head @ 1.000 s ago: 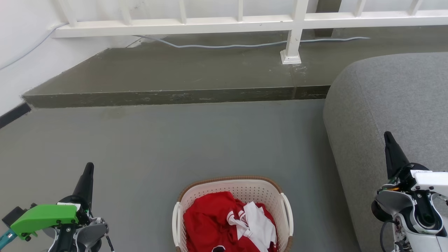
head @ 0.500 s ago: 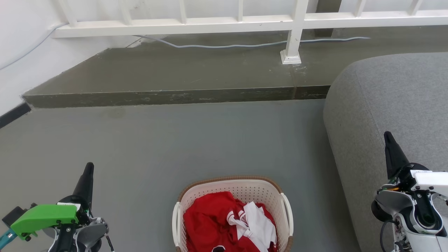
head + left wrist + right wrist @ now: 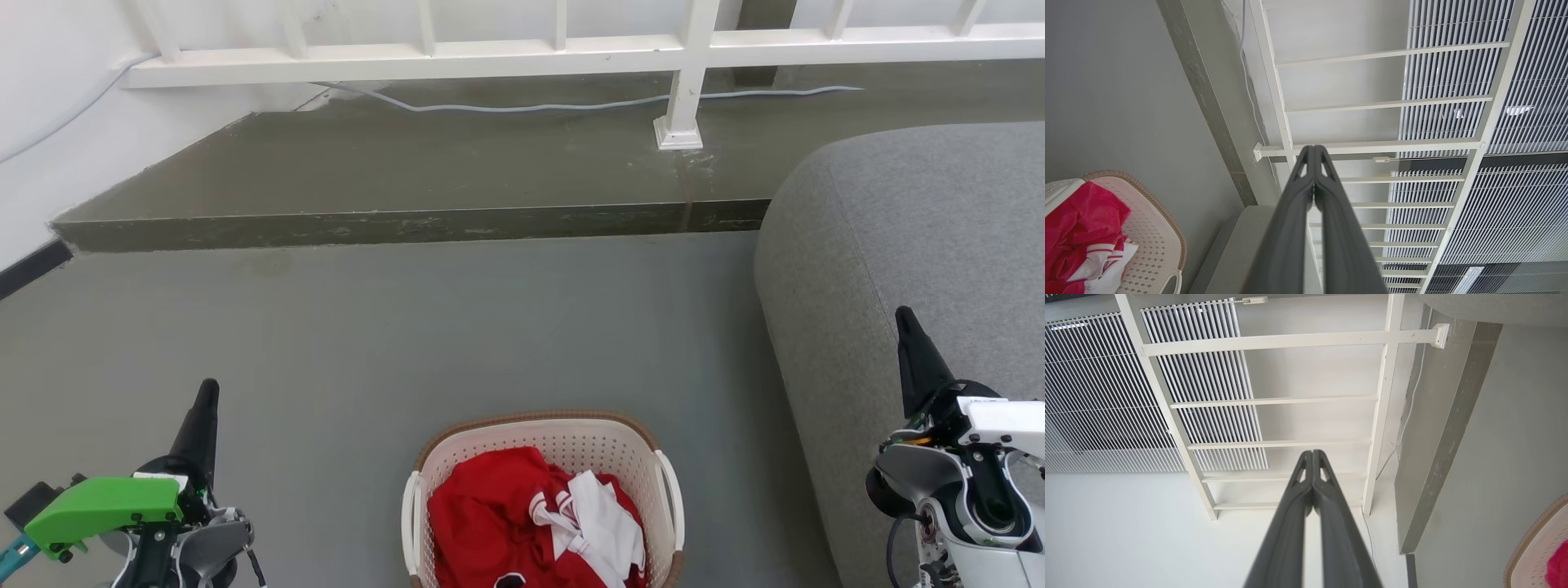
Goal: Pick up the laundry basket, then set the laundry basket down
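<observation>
The laundry basket (image 3: 490,445) stands on the grey floor at the bottom centre of the head view, cream-white and perforated with a brown rim and a white loop handle on each side. Red and white clothes fill it. In the left wrist view the laundry basket (image 3: 1155,232) lies at the lower left, and in the right wrist view its rim (image 3: 1531,543) peeks in at the lower right. My left gripper (image 3: 208,392) is shut and empty, well to the basket's left. My right gripper (image 3: 903,318) is shut and empty, well to its right, in front of the sofa.
A grey sofa (image 3: 922,245) fills the right side, close to the basket. A raised dark step (image 3: 392,224) crosses the floor ahead, with a white railing (image 3: 686,73) and a pale cable (image 3: 522,106) on it. A white wall stands at the left.
</observation>
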You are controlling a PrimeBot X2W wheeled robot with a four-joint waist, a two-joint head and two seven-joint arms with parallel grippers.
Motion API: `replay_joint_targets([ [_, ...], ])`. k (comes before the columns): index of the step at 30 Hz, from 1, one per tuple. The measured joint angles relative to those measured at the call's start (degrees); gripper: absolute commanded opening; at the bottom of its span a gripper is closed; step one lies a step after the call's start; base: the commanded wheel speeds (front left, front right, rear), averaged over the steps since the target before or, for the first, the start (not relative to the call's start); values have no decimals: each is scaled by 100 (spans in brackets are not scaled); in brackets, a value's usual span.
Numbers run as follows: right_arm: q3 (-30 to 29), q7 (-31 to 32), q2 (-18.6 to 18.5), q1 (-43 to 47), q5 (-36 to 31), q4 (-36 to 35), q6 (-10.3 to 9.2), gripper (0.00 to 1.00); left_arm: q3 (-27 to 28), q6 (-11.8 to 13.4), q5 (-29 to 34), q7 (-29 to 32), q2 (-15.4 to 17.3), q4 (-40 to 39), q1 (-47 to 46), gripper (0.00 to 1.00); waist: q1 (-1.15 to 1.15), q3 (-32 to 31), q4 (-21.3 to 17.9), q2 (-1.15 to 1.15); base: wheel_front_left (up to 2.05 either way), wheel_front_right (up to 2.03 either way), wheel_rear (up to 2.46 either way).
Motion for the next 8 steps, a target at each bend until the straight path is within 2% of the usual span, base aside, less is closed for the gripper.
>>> replay_joint_targets([
  [8,0,0,0,0,0,-1,0,0,0,0,0,0,0,-1,0,0,0,0,0,0,0,0,0],
])
